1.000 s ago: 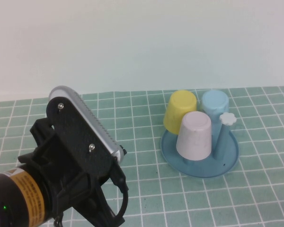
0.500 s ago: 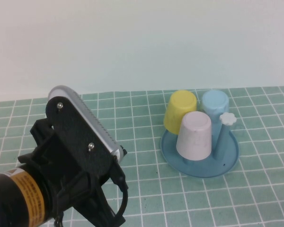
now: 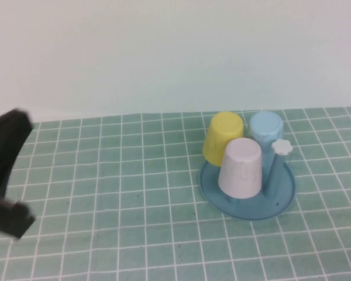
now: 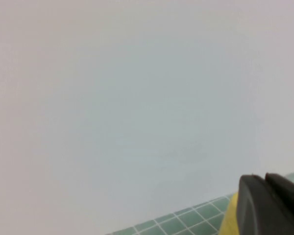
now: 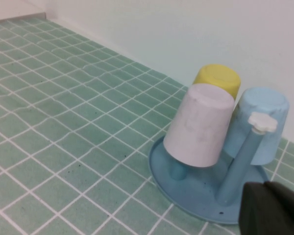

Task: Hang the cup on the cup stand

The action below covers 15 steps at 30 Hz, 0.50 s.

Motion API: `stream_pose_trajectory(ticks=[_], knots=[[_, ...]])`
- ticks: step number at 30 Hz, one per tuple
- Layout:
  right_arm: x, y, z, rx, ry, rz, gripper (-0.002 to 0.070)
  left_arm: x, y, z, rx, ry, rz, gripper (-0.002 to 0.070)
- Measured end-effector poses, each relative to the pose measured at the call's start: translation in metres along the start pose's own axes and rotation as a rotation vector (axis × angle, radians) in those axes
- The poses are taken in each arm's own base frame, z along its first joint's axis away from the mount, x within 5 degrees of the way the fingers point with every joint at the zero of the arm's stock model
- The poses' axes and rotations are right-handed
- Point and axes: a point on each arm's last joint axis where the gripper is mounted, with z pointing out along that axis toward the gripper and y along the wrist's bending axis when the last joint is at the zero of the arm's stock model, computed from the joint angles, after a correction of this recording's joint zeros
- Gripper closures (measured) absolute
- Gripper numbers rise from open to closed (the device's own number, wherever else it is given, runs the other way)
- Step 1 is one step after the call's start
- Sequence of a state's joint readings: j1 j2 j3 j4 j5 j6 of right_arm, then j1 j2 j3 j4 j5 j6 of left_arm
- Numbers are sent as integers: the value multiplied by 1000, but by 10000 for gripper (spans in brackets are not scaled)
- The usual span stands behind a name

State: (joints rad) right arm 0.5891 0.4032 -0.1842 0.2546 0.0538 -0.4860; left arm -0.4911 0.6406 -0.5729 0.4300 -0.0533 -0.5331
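Observation:
The pale pink cup [image 3: 241,167] sits upside down over a peg of the round blue cup stand [image 3: 284,196], at the stand's front; the right wrist view also shows this cup [image 5: 201,125] and the stand [image 5: 186,188]. A bare peg with a white flower knob [image 3: 281,147] stands to its right. My left gripper [image 4: 262,179] is shut and empty, pointing at the wall far from the stand; only a dark blurred part of the left arm [image 3: 6,170] shows at the high view's left edge. My right gripper [image 5: 264,185] is shut and empty, held well above the table, away from the stand.
A yellow cup [image 3: 223,137] and a light blue cup [image 3: 265,133] hang upside down on the stand's rear pegs. Green tiled table [image 3: 117,199] stretches left of the stand. A white wall [image 3: 164,52] rises behind.
The left arm, which filled the lower left of the high view, has swung away to the left edge and is blurred. The cups and stand have not moved.

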Motion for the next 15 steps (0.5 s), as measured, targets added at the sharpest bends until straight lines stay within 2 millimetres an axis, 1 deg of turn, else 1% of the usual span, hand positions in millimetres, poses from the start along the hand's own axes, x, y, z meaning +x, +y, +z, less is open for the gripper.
stream_pose_trajectory(ticks=[4, 6, 10, 13, 15], knots=[[0, 0, 0, -2, 3, 0, 677, 33, 14, -29, -83, -68, -79, 675], [0, 0, 0, -2, 3, 0, 677, 47, 17, -42, -103, -129, -117, 675], [0, 0, 0, -3, 5, 0, 677, 73, 20, -66, -147, -237, -139, 675], [1, 0, 0, -4, 8, 0, 677, 85, 22, -81, -198, -300, -185, 675], [1, 0, 0, -5, 10, 0, 677, 91, 23, -87, -228, -325, -196, 675]])
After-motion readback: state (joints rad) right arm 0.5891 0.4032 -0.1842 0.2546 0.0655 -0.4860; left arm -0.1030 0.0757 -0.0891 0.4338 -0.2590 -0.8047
